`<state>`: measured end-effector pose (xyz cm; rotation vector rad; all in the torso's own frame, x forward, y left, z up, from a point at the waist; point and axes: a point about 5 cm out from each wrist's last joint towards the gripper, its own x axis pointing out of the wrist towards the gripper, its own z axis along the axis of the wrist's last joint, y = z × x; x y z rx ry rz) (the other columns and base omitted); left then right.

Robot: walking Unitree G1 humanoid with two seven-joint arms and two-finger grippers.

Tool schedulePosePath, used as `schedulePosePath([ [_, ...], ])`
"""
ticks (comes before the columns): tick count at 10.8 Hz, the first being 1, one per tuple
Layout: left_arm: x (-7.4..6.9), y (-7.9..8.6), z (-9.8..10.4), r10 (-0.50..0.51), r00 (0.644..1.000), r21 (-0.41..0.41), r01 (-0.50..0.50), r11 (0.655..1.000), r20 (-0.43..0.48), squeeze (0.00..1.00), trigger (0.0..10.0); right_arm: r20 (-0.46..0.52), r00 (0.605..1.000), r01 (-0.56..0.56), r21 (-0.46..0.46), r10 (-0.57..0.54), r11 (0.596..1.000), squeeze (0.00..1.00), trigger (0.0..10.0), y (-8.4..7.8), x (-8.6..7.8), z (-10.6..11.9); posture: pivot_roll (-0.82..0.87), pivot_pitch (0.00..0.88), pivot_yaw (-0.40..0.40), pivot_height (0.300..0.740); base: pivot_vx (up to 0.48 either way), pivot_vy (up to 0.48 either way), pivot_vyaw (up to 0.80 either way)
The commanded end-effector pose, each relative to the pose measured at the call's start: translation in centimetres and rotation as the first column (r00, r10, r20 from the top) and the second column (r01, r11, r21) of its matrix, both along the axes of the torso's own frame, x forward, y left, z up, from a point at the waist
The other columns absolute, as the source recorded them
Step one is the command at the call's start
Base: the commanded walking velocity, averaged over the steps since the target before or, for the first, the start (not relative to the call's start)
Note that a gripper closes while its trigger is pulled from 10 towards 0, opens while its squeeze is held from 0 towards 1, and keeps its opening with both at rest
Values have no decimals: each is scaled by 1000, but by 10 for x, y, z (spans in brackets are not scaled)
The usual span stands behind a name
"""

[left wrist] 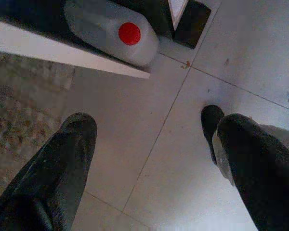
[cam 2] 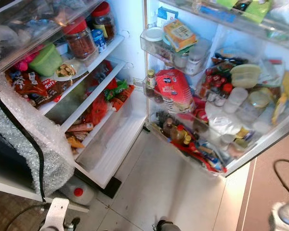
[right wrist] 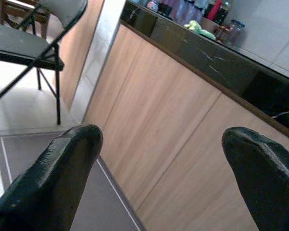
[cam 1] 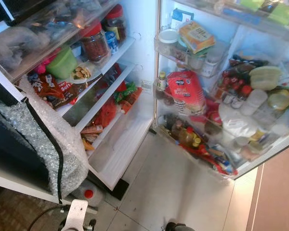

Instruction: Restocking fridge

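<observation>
The white fridge [cam 1: 135, 144] stands wide open straight ahead, with its packed door [cam 1: 260, 159] swung out to the right, so the shelves run away from the camera toward the upper right. On those shelves: two red-lidded glass jars [cam 1: 94, 43], a green plastic bowl [cam 1: 62, 62], a small plate of nuts [cam 1: 80, 73] and red snack packets [cam 1: 55, 89]. The door racks hold a big red bag [cam 1: 185, 89], a yellow-orange box [cam 1: 196, 36] and small bottles [cam 1: 185, 134].

A sheet of bubble wrap [cam 1: 53, 144] hangs over a dark thing at the left edge.

The left wrist view picks up what the head views barely catch: a grey plastic jug with a red cap [left wrist: 111, 31] standing upright on the pale tiled floor [left wrist: 173, 144], tucked under a white ledge. The left gripper [left wrist: 149, 144] hangs over the tiles, fingers spread wide, empty.

The right wrist view looks the other way: the right gripper [right wrist: 164, 159], fingers also wide apart, faces wooden cabinets [right wrist: 173, 120] under a dark countertop, with a black folding chair [right wrist: 29, 48] off to the side.
</observation>
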<state>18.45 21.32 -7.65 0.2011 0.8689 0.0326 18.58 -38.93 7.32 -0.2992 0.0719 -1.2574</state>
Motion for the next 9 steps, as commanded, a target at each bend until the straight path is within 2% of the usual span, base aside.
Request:
schedulePosePath([
  [1,-13,4,-6,3,999,16,-3,1000,-53,0,10000,0,1000,28,9,-28,1000,0,10000,-2,-5,-1,16,134,65,740,0,0,0],
  [6,-11,3,-5,0,999,10,0,1000,-47,0,10000,3,1000,15,38,-15,999,0,10000,4,-1,-4,17,148,65,740,0,0,0],
  [9,-9,3,-4,1,999,10,-1,1000,-42,0,10000,7,1000,9,48,-9,999,0,10000,13,1,-8,23,158,70,740,0,0,0],
])
